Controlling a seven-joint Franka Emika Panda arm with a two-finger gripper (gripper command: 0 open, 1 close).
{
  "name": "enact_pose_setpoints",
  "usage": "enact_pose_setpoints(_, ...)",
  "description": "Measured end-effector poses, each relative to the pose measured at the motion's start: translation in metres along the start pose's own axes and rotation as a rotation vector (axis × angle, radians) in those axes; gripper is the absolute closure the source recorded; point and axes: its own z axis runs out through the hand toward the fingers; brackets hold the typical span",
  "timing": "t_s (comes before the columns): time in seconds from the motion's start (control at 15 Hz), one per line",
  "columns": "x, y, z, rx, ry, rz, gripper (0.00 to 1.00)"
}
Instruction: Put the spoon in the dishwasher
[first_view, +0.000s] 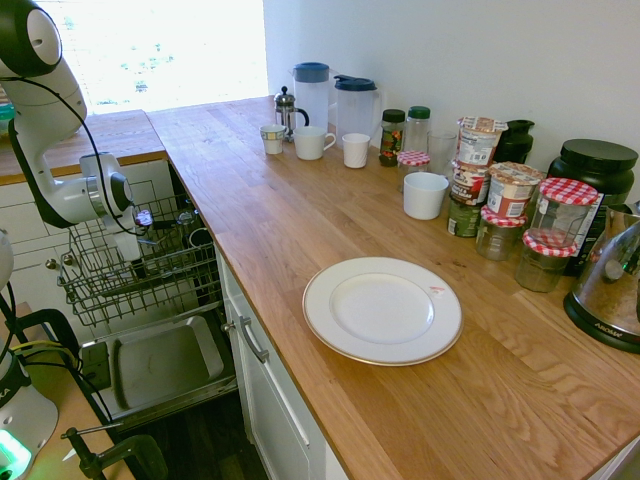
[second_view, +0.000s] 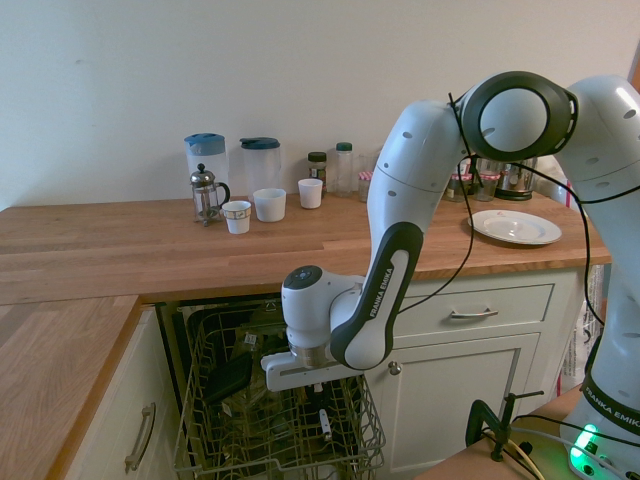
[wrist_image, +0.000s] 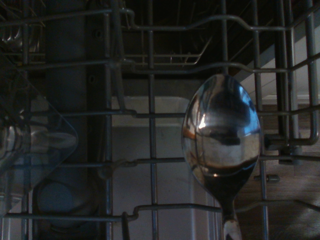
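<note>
One spoon (second_view: 325, 426) hangs bowl-down from the gripper (second_view: 319, 391), whose fingers are closed on its handle. Bowl and gripper are over the pulled-out rack (second_view: 280, 466) of the dishwasher (first_view: 130, 345); whether the bowl touches the wires I cannot tell. Clear containers lie in the rack. Seen from the second exterior view, the table (second_view: 120, 250) runs behind, with a French press (second_view: 205, 195), cups (second_view: 269, 205) and two pitchers (second_view: 262, 160) far left, and a plate (second_view: 515, 227) on the right.
</note>
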Motion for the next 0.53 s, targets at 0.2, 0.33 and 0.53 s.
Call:
enact_pose_setpoints(0.2,0.003,-0.002,0.000,0.002,0.001,0.004,0.00)
enact_pose_setpoints(0.33,0.006,-0.005,-0.005,0.010,0.001,0.009,0.00)
enact_pose_setpoints(0.53,0.014,-0.009,-0.037,0.032,0.013,0.021,0.00)
